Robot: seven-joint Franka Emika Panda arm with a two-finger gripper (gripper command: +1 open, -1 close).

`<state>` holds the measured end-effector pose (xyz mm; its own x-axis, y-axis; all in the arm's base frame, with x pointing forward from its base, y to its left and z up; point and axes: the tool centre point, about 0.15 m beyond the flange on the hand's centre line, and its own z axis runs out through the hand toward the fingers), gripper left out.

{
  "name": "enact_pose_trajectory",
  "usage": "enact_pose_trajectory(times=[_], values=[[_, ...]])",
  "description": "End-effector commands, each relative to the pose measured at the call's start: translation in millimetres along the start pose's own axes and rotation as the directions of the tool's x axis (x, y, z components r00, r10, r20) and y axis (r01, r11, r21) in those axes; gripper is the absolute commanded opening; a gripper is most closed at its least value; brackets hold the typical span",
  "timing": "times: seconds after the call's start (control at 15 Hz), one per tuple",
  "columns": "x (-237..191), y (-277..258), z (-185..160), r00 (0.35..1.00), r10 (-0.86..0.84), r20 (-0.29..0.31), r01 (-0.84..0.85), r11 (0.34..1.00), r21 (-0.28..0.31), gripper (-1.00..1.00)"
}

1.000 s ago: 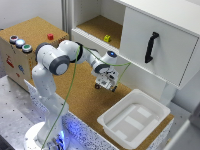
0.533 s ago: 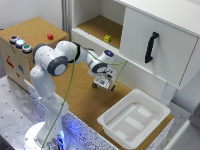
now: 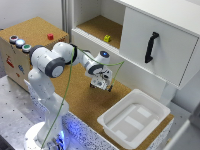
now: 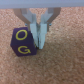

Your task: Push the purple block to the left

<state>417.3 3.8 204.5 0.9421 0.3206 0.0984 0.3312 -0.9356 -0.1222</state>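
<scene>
- The block (image 4: 22,42) is dark purple and sits flat on the cork table (image 3: 75,100), well in from the edges, near the middle of the cork stretch in front of the cabinet (image 3: 150,45); in the exterior view the hand hides it almost wholly.
- The hand (image 4: 39,35) is down at table level. One finger (image 4: 42,36) lies against the block's side; the other stands right beside that finger. The fingers sit close together with only a narrow gap and grip nothing, so the hand is closed or nearly so.
- Progress, as I judge it: contact is made, so the approach looks done. The push itself is what is left, and nothing here shows the block displaced.
- Writing: a yellow "O" on the block's top face and a yellow "G" on its front face.
- Farther out: a white tray (image 3: 134,119) at the table's near corner, and a box with coloured buttons (image 3: 20,42) at the far side; its markings are too small to read.
</scene>
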Motion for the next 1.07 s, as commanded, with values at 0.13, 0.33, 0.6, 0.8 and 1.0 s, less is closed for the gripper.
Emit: enact_pose_trajectory(times=[0.13,0.33,0.6,0.8,1.0], values=[[9.1,-45.6,8.3,0.997,0.071,0.01,-0.069,0.988,-0.136,-1.0],[-5.4,-65.7,-0.8,0.995,0.086,0.053,-0.077,0.984,-0.16,-1.0],[-15.9,-79.9,-5.8,0.991,0.1,0.085,-0.083,0.979,-0.184,-1.0],[-18.1,-93.8,-4.3,0.99,0.109,0.091,-0.091,0.979,-0.183,-1.0],[-14.3,-110.7,4.7,0.989,0.119,0.085,-0.105,0.981,-0.162,-1.0]])
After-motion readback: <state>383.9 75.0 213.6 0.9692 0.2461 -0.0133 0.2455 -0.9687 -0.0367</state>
